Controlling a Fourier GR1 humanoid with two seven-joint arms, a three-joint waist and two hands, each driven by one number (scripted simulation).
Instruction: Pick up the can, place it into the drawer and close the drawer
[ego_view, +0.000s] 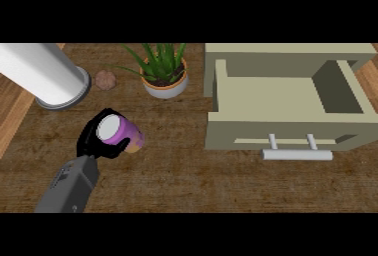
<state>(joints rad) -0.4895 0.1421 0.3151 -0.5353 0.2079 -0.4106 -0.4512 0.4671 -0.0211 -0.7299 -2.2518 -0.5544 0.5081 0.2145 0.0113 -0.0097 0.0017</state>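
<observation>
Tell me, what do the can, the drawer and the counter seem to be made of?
The can, held in the left hand, looks like metal: pale flat lid, purple side, though plastic is possible. The drawer looks like painted board, matt beige with no grain; its handle seems metal, pale grey. The counter looks like dark wood, with streaky brown grain.

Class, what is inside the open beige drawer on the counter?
Inside the open beige drawer only its bare floor and inner walls show. The purple can is outside, in the left hand. Whatever lies beneath the beige cabinet top is covered.
</observation>
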